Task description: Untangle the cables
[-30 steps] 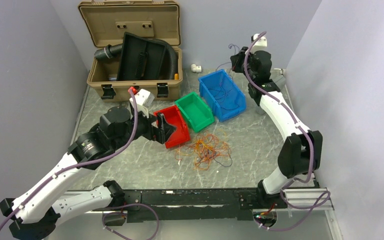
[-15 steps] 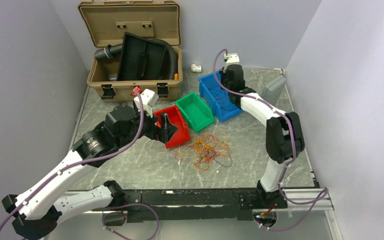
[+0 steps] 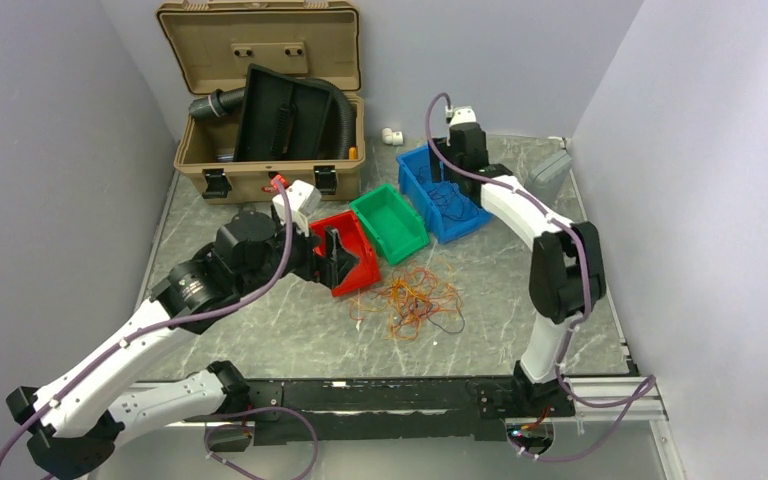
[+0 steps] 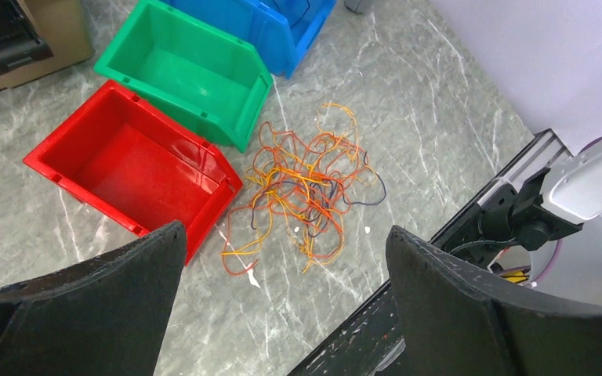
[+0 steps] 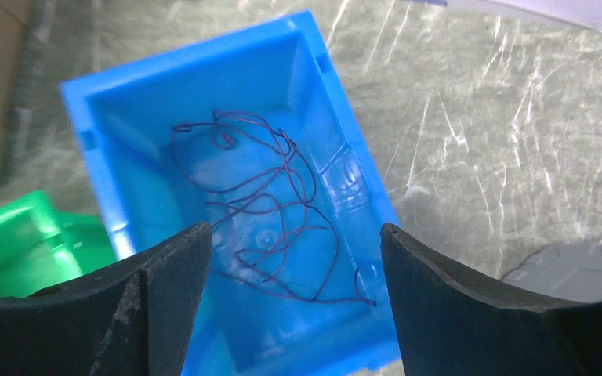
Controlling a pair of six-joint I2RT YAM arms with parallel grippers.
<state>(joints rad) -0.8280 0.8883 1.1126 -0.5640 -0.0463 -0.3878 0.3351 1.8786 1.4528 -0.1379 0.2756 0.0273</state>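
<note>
Hovering above the near end of the open red plastic bin, the left end effector has its 2 black fingers spread wide and released, with nothing between them. Its wrist view looks down on a loose tangle of hair-thin orange, red and black cables lying on the grey marbled surface, just beside the near corner of the red bin and in front of the open green plastic bin. The red and green bins show no wires inside. The right end effector is reached out to the far side of the surface over the open blue plastic bin, and it too is released, with a wide gap between its fingers and nothing gripped. Beneath it several thin purple cables lie in loose loops on the floor of the blue bin, clear of the fingers. The 3 bins stand in a slanted row, red, then green, then blue, each beside the next. Behind them, at the far left of the surface, sits an open tan hard plastic case with a wide black corrugated hose curving out of it.
</note>
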